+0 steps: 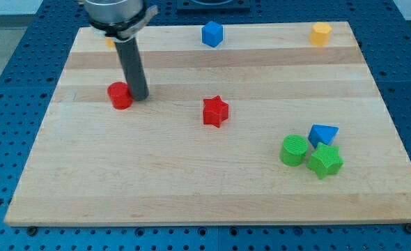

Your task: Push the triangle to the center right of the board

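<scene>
Blue triangle sits at the lower right of the wooden board, touching the green star below it and just beside the green cylinder. My tip, a plain rod with nothing to open or close, rests at the upper left against the red cylinder, well apart from the triangle. A red star lies mid-board; a blue cube and a yellow block sit along the top edge.

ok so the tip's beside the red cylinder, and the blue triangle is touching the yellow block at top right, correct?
Not quite. My tip is beside the red cylinder, but the camera view shows the blue triangle at lower right, against the green star and green cylinder, far from the yellow block.
</scene>
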You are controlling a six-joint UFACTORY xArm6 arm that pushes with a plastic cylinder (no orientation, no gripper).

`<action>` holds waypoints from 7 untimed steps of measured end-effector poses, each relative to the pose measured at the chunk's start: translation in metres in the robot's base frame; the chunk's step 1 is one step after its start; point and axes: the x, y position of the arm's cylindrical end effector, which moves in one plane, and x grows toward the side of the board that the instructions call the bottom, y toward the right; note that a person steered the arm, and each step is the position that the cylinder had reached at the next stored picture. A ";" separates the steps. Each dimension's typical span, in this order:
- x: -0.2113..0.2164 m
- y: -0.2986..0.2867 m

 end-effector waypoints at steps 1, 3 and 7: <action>0.000 -0.029; 0.001 -0.046; 0.075 0.053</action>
